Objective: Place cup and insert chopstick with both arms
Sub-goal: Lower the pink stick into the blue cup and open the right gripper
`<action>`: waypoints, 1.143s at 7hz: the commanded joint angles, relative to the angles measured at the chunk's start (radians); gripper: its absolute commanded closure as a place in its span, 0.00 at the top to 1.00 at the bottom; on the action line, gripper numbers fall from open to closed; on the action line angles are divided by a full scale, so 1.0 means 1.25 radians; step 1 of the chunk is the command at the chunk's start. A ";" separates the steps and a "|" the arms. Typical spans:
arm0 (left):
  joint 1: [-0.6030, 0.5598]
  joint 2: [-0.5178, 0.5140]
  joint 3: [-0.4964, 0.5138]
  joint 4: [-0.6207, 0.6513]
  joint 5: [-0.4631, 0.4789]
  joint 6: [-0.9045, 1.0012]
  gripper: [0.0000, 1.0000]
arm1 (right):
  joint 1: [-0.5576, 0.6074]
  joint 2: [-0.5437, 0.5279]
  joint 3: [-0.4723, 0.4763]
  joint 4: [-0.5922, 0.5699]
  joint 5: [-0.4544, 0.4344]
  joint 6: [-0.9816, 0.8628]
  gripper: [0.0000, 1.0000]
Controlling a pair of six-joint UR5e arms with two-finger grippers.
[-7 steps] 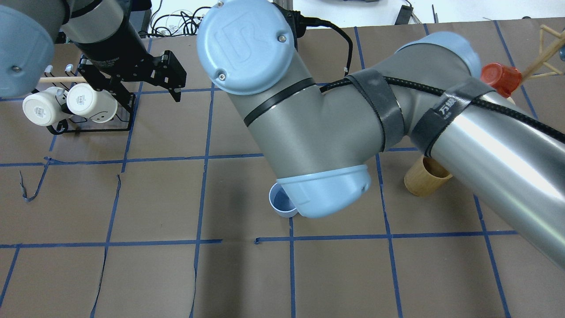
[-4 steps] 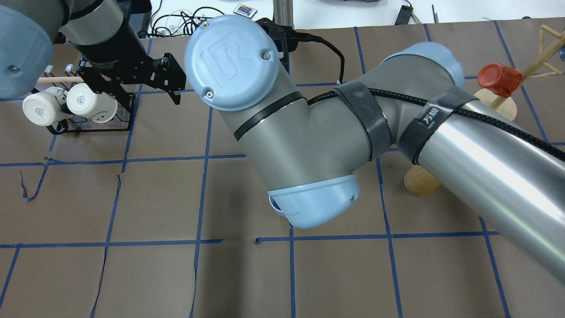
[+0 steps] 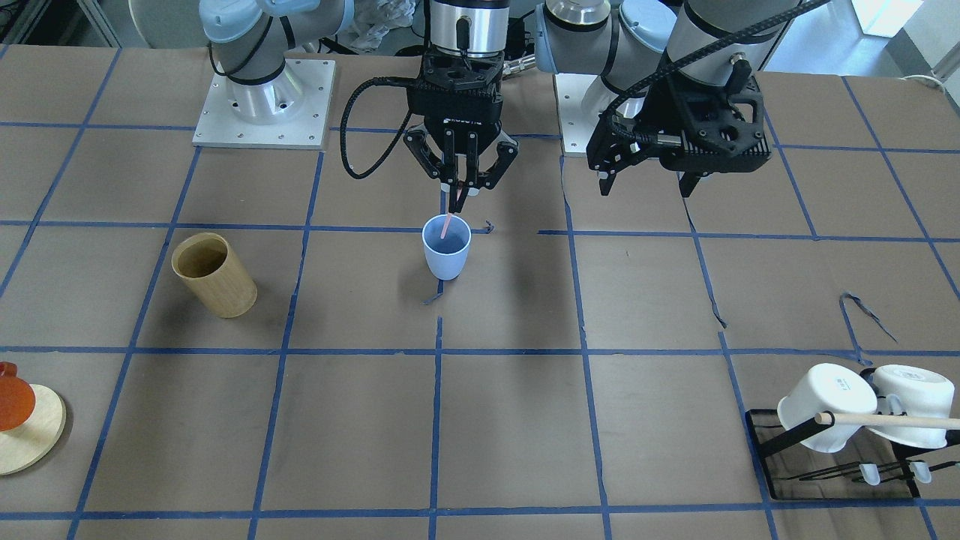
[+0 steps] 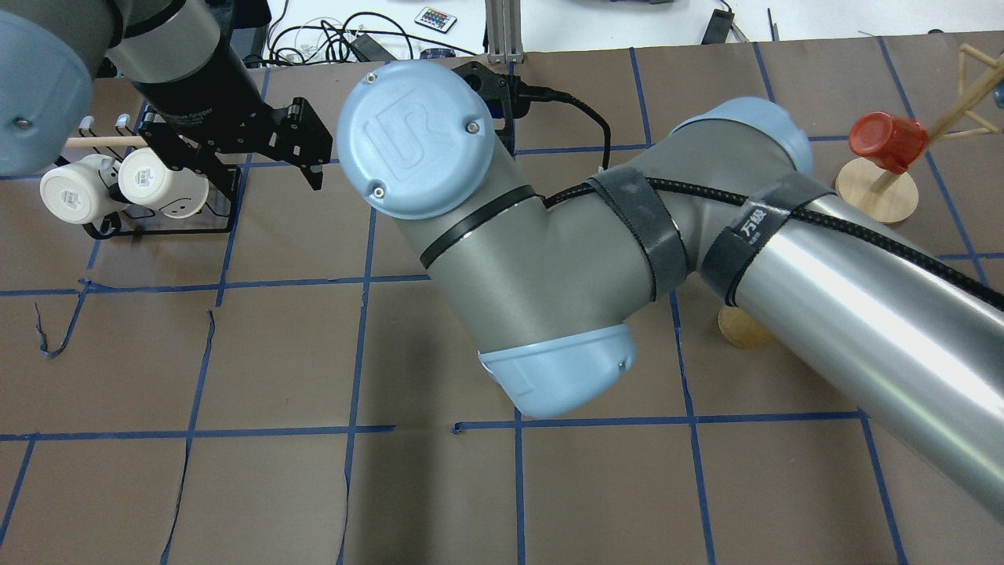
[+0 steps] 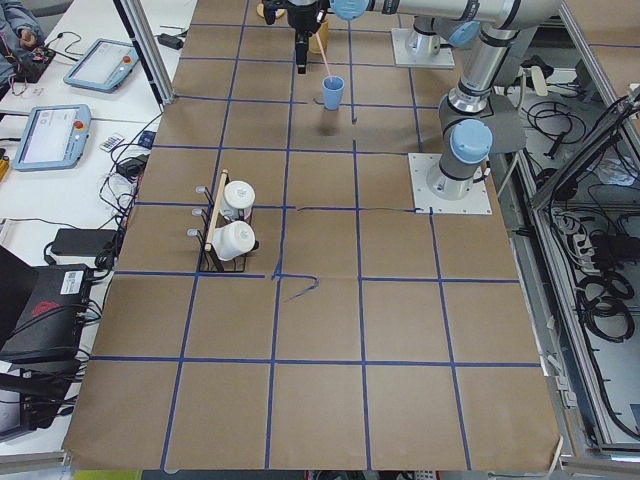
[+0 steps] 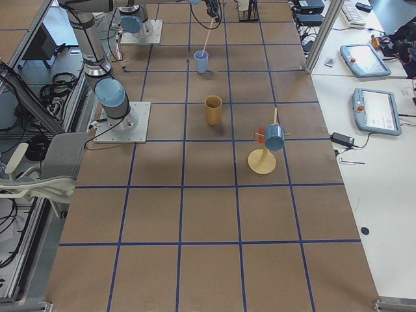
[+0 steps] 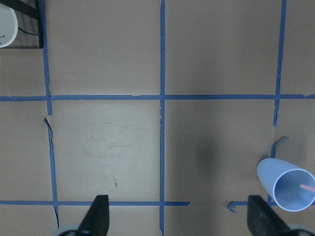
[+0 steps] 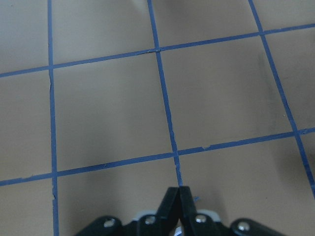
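**Me:** Jaws on my left stand spread wide, nothing between the fingertips (image 7: pixel 98 216). My right jaws are pinched on the top end of the chopstick (image 3: pixel 447 223).

**Operator:** Where is the cup?

**Me:** The cup (image 3: pixel 447 251) stands upright on the desk (image 3: pixel 525 420), straight below my right jaws. From my left jaws it sits lower and off to one side, outside their gap. So I judge the placing to be done.

**Operator:** And the inserting?

**Me:** Nearly done. The chopstick's lower end is already inside the rim, and it slants down from my right jaws into the mouth. What is left, as I judge it, is to let go so it leans on the cup's wall, then lift my right jaws clear.

**Operator:** How do the two look?

**Me:** The cup is a small light blue tumbler, tapered, smooth, with no handle and its open mouth up. The chopstick is thin, pale pink and tilted, and a good part of it shows above the rim.
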 commanded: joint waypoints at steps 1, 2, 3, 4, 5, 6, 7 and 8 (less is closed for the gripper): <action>0.000 0.000 0.000 0.000 -0.001 0.000 1.00 | 0.001 0.000 0.016 0.005 0.002 0.005 0.40; 0.000 0.000 0.000 0.000 -0.002 0.000 1.00 | 0.005 0.000 0.017 0.001 0.002 0.006 0.93; 0.000 0.000 0.000 0.000 -0.002 0.000 1.00 | 0.006 -0.003 0.016 0.001 0.003 0.006 1.00; 0.000 0.000 0.000 0.000 -0.002 0.000 1.00 | 0.005 -0.005 0.009 0.003 0.014 0.005 1.00; 0.000 0.000 0.000 0.000 -0.002 0.000 1.00 | -0.008 -0.005 -0.002 0.007 0.013 -0.001 1.00; 0.000 0.000 0.001 0.000 -0.002 0.000 1.00 | -0.024 -0.007 -0.018 0.019 0.013 -0.004 1.00; 0.000 -0.001 0.001 0.001 -0.003 0.000 1.00 | -0.057 -0.010 -0.040 0.084 0.013 -0.017 1.00; 0.000 -0.001 0.001 0.001 -0.003 0.000 1.00 | -0.107 -0.025 -0.057 0.158 0.025 -0.072 1.00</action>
